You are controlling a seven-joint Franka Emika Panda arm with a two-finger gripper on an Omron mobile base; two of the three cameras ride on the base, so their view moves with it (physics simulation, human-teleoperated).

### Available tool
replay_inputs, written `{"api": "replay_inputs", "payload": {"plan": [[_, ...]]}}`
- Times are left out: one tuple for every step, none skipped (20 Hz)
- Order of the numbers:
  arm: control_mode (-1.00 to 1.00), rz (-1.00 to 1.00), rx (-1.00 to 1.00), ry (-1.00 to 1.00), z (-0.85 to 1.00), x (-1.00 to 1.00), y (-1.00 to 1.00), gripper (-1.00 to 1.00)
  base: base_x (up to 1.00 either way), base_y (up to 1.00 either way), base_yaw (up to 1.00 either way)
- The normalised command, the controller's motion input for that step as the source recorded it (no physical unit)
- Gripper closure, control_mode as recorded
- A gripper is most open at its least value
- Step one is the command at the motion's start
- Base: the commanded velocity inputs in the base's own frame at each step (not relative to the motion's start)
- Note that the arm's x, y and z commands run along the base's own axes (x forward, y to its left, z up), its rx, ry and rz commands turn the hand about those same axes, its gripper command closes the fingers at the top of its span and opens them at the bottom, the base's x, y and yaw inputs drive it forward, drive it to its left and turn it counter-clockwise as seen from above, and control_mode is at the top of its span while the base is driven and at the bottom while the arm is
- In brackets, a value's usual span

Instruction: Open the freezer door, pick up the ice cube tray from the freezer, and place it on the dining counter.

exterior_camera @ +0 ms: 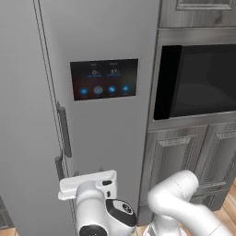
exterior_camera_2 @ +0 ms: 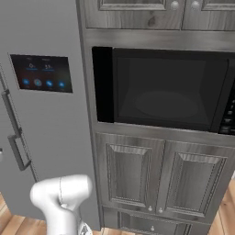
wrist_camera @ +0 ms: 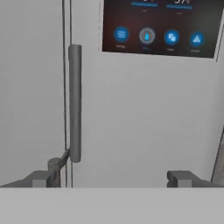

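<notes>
The freezer door (exterior_camera: 23, 115) is the plain grey panel on the left, and it stands closed. Its dark bar handle (exterior_camera: 59, 167) runs just left of the seam, and the handle's top end (wrist_camera: 54, 165) shows low in the hand view. The door with the touchscreen (exterior_camera: 104, 79) has its own bar handle (wrist_camera: 75, 103) right of the seam. My gripper (wrist_camera: 111, 179) is open and faces the touchscreen door, close to it and below the screen. Its left fingertip (wrist_camera: 41, 178) sits near the seam. The white hand (exterior_camera: 88, 180) hovers right of the freezer handle. The ice cube tray is hidden and the dining counter is out of view.
A black built-in microwave (exterior_camera_2: 165, 89) sits in grey wood cabinetry right of the fridge. Panelled cabinet doors (exterior_camera_2: 128, 172) are below it, with wooden floor (exterior_camera_2: 11, 225) at the bottom. My white arm (exterior_camera: 179, 198) bends low in front of the cabinets.
</notes>
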Motion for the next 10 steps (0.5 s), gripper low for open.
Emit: {"api": "replay_inputs", "payload": {"plan": [[-1.0, 0.03, 0.0, -0.04, -0.39, 0.03, 0.14, -1.0, 0.0, 0.0, 0.0], [-1.0, 0.03, 0.0, -0.04, -0.39, 0.08, 0.21, -1.0, 0.0, 0.0, 0.0], [-1.0, 0.02, 0.0, -0.03, -0.38, 0.08, 0.22, -1.0, 0.0, 0.0, 0.0], [-1.0, 0.02, 0.0, -0.03, -0.36, 0.08, 0.22, -1.0, 0.0, 0.0, 0.0], [-1.0, 0.01, 0.0, -0.01, -0.29, 0.09, 0.26, -1.0, 0.0, 0.0, 0.0], [-1.0, 0.01, 0.0, -0.01, -0.26, 0.09, 0.27, -1.0, 0.0, 0.0, 0.0], [-1.0, 0.01, 0.0, -0.01, -0.25, 0.08, 0.25, -1.0, 0.0, 0.0, 0.0], [-1.0, 0.01, 0.0, -0.01, -0.24, 0.04, 0.21, -1.0, 0.0, 0.0, 0.0], [-1.0, 0.02, 0.0, -0.01, -0.23, 0.06, 0.2, -1.0, 0.0, 0.0, 0.0], [-1.0, 0.01, 0.0, -0.01, -0.22, 0.11, 0.26, -1.0, 0.0, 0.0, 0.0]]}}
